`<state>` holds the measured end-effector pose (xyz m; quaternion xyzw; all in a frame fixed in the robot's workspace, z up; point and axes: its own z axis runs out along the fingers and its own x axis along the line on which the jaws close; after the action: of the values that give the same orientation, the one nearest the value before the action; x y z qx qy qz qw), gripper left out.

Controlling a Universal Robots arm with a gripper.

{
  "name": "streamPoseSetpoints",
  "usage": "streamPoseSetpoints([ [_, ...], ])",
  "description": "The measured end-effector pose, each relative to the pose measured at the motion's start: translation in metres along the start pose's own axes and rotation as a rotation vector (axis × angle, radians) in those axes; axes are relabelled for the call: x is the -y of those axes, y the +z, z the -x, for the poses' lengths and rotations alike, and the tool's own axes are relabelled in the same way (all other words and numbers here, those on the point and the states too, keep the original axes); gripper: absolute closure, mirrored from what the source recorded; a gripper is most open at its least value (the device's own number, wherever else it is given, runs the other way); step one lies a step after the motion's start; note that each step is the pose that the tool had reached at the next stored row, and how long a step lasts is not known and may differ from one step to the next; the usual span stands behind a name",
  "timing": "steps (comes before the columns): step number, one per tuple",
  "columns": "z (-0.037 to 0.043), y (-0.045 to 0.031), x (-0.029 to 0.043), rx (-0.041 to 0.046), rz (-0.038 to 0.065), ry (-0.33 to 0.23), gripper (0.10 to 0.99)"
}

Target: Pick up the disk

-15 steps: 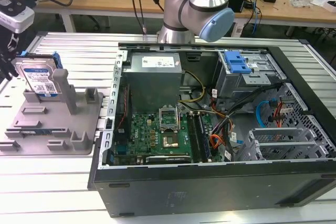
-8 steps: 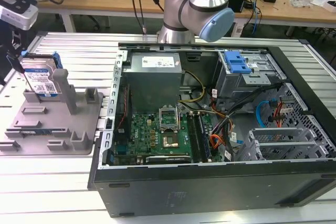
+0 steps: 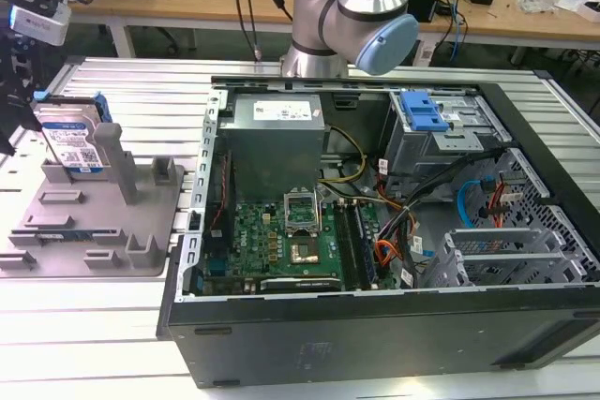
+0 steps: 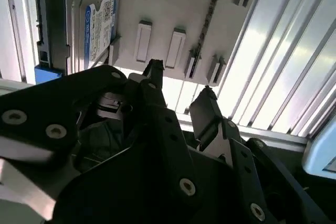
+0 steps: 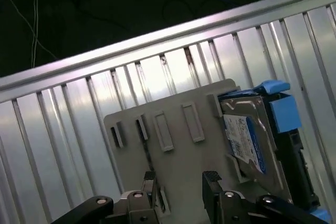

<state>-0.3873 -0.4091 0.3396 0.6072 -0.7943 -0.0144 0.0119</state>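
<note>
The disk (image 3: 70, 138) stands upright on its edge in the grey fixture (image 3: 103, 231) at the exterior view's left. It is silver, with a blue-and-white label and a blue bracket. Both wrist views show the disk (image 4: 97, 24) (image 5: 247, 135) at one end of the fixture plate (image 4: 168, 3) (image 5: 173, 156). My gripper (image 4: 178, 85) (image 5: 179, 179) hovers above the fixture, apart from the disk. It is open with nothing between its black fingers (image 4: 207, 100). In the exterior view the wrist with its camera (image 3: 37, 18) hangs just above the disk.
An open computer case (image 3: 187, 269) lies to the fixture's right, with a motherboard, cables and a blue drive-cage latch (image 3: 422, 111). The arm's base (image 3: 347, 7) stands behind the case. The slatted aluminium table (image 3: 141, 91) runs under everything, and its edge (image 5: 157, 45) drops off beyond the fixture.
</note>
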Motion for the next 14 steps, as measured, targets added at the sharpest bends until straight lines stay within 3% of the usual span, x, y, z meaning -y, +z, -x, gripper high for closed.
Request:
streamPoseSetpoints([
  [6,0.0,0.0018,0.0001,-0.0056,-0.001,-0.134,0.604],
  [9,0.0,0.0032,0.0002,-0.0097,-0.004,-0.233,0.604],
  [13,0.0017,0.0034,-0.0003,-0.01,-0.005,-0.233,0.604],
  [14,0.0089,0.0033,-0.0023,-0.0101,-0.004,-0.233,0.604],
])
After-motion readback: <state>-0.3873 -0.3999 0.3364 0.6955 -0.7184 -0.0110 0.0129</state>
